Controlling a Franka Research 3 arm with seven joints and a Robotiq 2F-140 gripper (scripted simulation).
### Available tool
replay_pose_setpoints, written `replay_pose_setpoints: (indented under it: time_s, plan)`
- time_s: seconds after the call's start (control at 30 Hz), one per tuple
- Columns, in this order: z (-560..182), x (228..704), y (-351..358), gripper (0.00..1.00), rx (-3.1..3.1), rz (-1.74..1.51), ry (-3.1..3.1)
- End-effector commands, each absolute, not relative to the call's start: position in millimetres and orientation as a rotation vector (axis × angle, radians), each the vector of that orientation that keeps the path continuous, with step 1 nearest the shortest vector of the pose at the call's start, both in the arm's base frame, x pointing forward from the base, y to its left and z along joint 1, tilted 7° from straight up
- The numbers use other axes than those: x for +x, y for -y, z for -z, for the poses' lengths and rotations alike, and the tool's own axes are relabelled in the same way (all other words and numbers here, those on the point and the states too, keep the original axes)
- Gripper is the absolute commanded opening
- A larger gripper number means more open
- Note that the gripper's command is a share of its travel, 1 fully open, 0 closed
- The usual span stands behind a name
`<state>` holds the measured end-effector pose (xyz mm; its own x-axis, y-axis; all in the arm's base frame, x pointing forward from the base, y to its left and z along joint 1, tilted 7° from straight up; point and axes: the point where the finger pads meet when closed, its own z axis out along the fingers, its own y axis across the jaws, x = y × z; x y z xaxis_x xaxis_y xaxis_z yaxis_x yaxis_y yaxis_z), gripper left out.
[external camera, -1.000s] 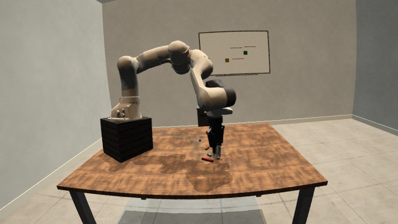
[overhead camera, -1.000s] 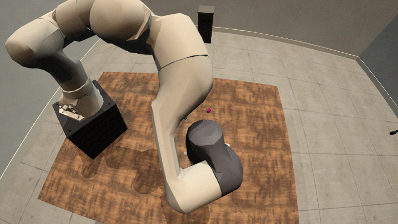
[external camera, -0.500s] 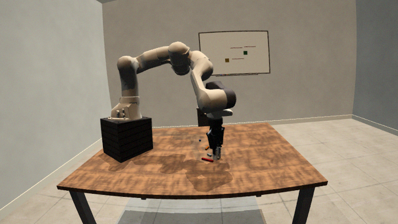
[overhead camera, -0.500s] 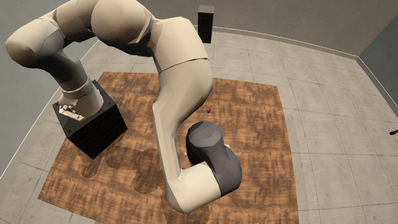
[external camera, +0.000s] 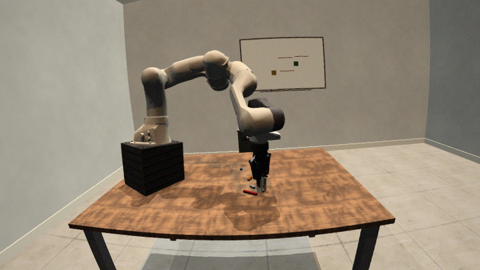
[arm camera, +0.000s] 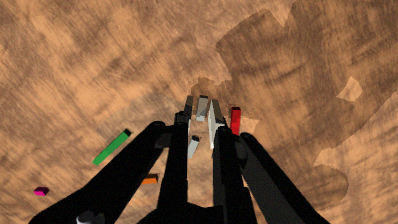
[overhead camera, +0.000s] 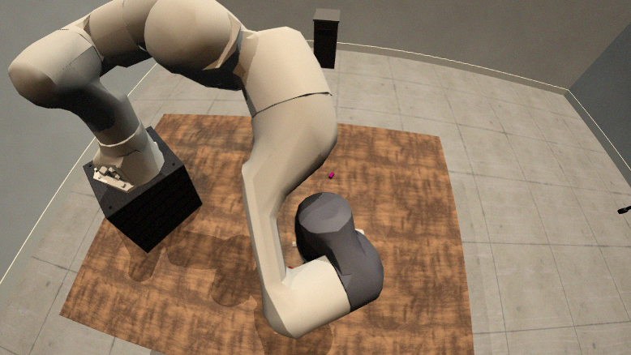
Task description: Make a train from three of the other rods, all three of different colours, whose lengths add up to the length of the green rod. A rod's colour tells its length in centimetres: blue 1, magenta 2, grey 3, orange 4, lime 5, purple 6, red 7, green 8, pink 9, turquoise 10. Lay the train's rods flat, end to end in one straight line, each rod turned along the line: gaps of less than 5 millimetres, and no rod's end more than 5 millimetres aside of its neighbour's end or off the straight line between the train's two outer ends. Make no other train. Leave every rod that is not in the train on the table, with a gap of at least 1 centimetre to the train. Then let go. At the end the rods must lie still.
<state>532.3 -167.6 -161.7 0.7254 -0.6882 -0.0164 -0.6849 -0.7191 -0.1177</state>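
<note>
Gripper [external camera: 261,189] [arm camera: 201,107], one: fingers pointing down, a narrow gap between them, nothing gripped. First grey rod [arm camera: 202,107]: flat between the fingertips, daylight seemingly on both sides.

Second grey rod [external camera: 252,186] [arm camera: 193,146]: left of the fingers. Red rod [external camera: 250,192] [arm camera: 235,120]: near side, just beside the work. Orange rod [external camera: 249,177] [arm camera: 150,179]: farther, to the left. Blue rod [external camera: 240,169]: farther again. Green rod [arm camera: 112,146] and magenta rod [overhead camera: 331,175] [arm camera: 41,191]: far side, outside any train. No train made.

Sum required: blue, grey, orange. Step in hand, by judgement: seating or taking the first grey rod; which, not determinable. If taking: centre the pads, close squarely, lift straight. If leaving: spread only slightly, since red and the second grey lie close, then rise plumb without dragging. One grey only belongs; the other requires clearance.
</note>
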Motion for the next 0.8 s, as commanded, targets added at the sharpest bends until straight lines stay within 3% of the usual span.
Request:
replay_pose_setpoints:
  time_s: [0.0,0.57,0.6,0.77]
  plan:
    - [161.9,533.3,169.1,0.15,-2.806,0.048,-1.134]
    - [161.9,533.3,169.1,0.15,-2.806,0.048,-1.134]
    - [161.9,533.3,169.1,0.03,-2.806,0.048,-1.134]
    - [161.9,533.3,169.1,0.03,-2.806,0.048,-1.134]
